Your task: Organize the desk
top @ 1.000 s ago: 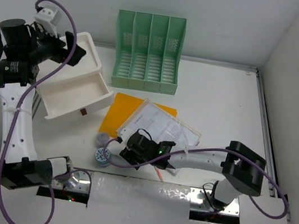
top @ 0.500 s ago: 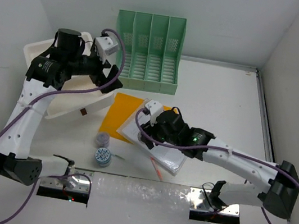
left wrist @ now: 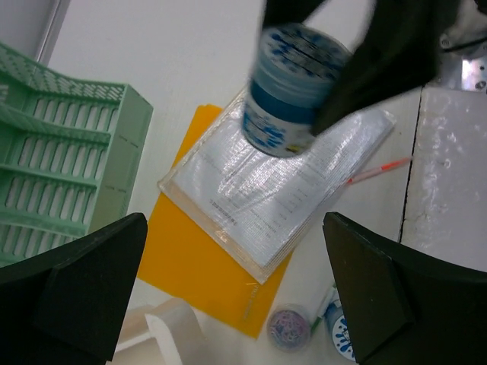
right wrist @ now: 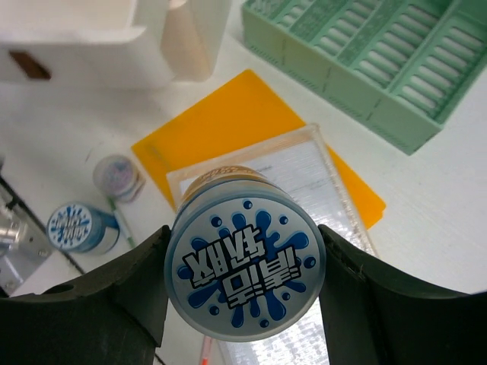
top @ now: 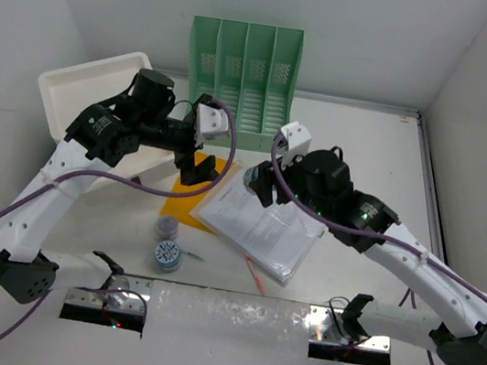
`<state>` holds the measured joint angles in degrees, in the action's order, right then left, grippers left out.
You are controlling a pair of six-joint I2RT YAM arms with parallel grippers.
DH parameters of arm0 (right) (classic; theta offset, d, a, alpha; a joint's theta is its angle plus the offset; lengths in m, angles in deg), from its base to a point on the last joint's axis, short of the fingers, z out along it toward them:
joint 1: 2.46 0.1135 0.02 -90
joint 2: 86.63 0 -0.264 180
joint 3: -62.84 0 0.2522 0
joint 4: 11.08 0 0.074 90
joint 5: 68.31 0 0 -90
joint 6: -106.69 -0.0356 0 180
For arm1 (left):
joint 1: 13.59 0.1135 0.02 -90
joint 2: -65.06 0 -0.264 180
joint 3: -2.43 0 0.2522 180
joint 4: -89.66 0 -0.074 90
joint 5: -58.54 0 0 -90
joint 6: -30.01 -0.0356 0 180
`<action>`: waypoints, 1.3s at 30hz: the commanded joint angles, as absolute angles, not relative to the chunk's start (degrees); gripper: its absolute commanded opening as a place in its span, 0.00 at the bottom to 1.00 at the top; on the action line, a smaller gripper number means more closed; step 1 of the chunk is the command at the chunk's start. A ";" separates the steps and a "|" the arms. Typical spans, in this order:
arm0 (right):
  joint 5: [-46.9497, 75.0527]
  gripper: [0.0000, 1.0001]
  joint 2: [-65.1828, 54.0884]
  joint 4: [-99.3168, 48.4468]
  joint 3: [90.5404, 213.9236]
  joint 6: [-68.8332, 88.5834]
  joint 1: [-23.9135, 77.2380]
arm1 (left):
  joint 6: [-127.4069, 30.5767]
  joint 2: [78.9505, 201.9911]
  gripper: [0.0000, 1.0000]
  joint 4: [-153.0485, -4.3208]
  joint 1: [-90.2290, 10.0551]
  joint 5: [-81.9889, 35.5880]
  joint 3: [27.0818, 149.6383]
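1. The desk [top: 368, 156], a white tabletop with metal rails, lay under everything and was far from tidy.
2. A green rack [top: 240, 85] stood at the back with no items visible in its slots. A white drawer box [top: 78, 87] sat at the back left.
3. An orange folder [top: 187, 197] lay mid-desk, with a clear sleeve [top: 260, 227] of papers partly on top of it.
4. Two loose jars [top: 167, 226] and a red pen [top: 258, 279] lay near the front edge, not yet put away.
5. The right claw [right wrist: 243, 251] was clenched on a blue-lidded jar [right wrist: 245, 277], holding it in the air above the sleeve.
6. The left claw [left wrist: 234, 220] hung over the folder with its jaws spread wide, grasping nothing.
7. Judged from this, most of the job was left: one jar was in transit, and the other jars, pen, folder and sleeve all needed homes.
8. Compared with a second earlier, the left arm had swung from over the drawer box to the middle of the desk. The right arm had risen from low near the front edge to above the sleeve.
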<state>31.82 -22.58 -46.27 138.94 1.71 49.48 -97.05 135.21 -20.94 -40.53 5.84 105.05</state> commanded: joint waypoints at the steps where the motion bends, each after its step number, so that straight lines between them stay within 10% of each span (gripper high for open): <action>1: 28.39 0.00 -20.28 -45.75 146.37 1.22 43.61 | -104.18 131.61 1.00 -21.21 -43.12 5.54 101.11; 36: 3.85 0.00 -7.18 -31.87 155.70 -14.77 38.67 | -96.39 130.72 0.99 -52.06 -52.79 -18.80 86.77; 39: 3.50 0.00 -6.91 -32.05 155.18 -14.95 38.58 | -95.42 130.63 0.77 -52.41 -52.79 -17.84 87.12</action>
<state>5.51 -6.49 -37.55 154.31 -13.46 38.55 -96.90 131.39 -48.55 -52.20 -17.77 86.23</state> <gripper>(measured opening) 0.646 0.813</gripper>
